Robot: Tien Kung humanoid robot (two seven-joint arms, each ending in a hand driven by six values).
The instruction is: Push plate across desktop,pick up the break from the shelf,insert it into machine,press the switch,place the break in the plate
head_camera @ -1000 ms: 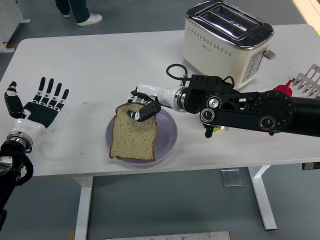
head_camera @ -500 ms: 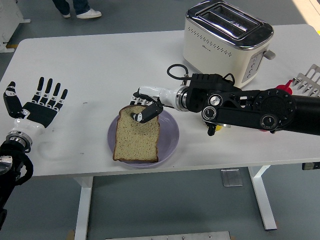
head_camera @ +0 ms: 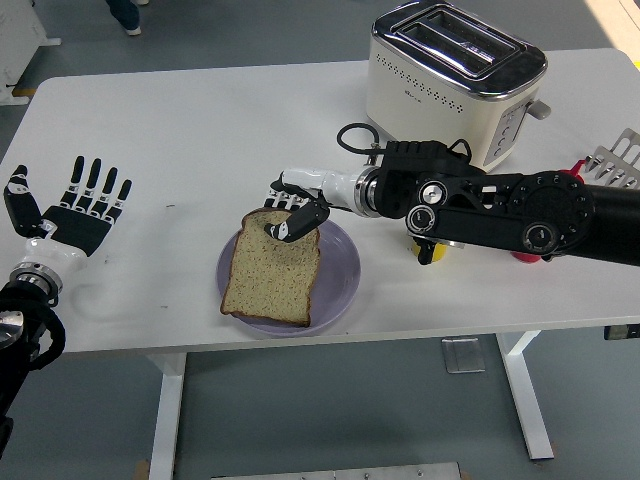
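On white table point(head_camera: 200, 130): toaster point(head_camera: 455, 85), plate point(head_camera: 338, 290); grey floor point(head_camera: 300, 30) below.

I see a flat white table point(head_camera: 200, 130) filling most of my view, on white metal legs point(head_camera: 165, 420) over a grey floor point(head_camera: 350, 400). A small yellow object point(head_camera: 428, 250) sits right of centre, a red one point(head_camera: 528, 256) further right. A person's dark trouser leg point(head_camera: 125, 14) shows far left.

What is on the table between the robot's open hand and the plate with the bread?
Nothing: the head view shows only bare white table between the left hand and the purple plate.
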